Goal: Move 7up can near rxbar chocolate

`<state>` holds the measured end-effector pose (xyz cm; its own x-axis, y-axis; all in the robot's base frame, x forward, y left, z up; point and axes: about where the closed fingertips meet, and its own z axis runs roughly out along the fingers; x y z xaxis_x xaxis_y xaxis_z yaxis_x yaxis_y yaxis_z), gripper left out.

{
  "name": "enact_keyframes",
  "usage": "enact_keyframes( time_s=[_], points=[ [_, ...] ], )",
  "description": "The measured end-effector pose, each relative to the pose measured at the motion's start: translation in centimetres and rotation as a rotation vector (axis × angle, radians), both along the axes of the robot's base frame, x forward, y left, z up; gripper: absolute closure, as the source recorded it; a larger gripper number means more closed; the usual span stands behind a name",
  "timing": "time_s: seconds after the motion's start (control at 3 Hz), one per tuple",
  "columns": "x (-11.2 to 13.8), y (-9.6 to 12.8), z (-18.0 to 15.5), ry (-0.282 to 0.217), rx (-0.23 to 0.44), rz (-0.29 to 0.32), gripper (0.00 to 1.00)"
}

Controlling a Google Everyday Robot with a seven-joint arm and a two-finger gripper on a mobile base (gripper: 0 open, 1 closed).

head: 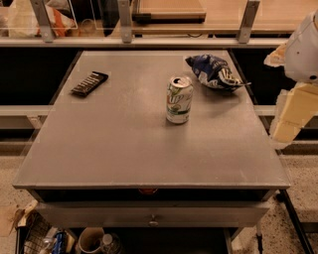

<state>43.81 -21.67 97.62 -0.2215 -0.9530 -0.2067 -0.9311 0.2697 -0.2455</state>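
Grey metal table (149,158) fills most of the frame, seen from above and in front, its top dull and lightly scuffed.

Near the middle of the tabletop, a little right of centre, the 7up can (179,100) stands upright. It is white and green with a silver top, and the green logo faces the viewer.

In the upper left of the tabletop the rxbar chocolate (89,83) lies flat. It is a thin dark bar with pale lines of lettering, turned at a slant. It is well apart from the can, with bare table between them.

In the upper right of the tabletop, just behind and to the right of the can, a crumpled blue and white snack bag (214,72) rests on the surface without touching the can.

At the right edge of the frame, off the side of the table, the gripper (290,119) hangs as pale cream blocks below the white rounded arm (305,49). It is apart from the can and holds nothing. The pincer is wide apart.

Below the table's front edge runs a grey drawer front (99,216) with a small knob (153,218) at its centre. A wire basket (35,238) sits on the speckled floor (298,198) in the lower left corner. Across the top of the frame, pale metal rails (124,42) cross in front of a wooden counter (223,15).
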Motion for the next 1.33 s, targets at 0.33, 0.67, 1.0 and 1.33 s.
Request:
enact_keyframes(
  time_s=[0.33, 0.67, 1.0, 1.33],
  points=[
    [0.0, 0.0, 0.0, 0.000, 0.000, 0.000, 0.00],
    [0.5, 0.2, 0.3, -0.006, 0.067, -0.037, 0.00],
    [1.3, 0.0, -3.6, 0.029, 0.211, -0.116, 0.00],
    [3.6, 0.1, -7.1, 0.005, 0.381, -0.209, 0.00]
  ],
)
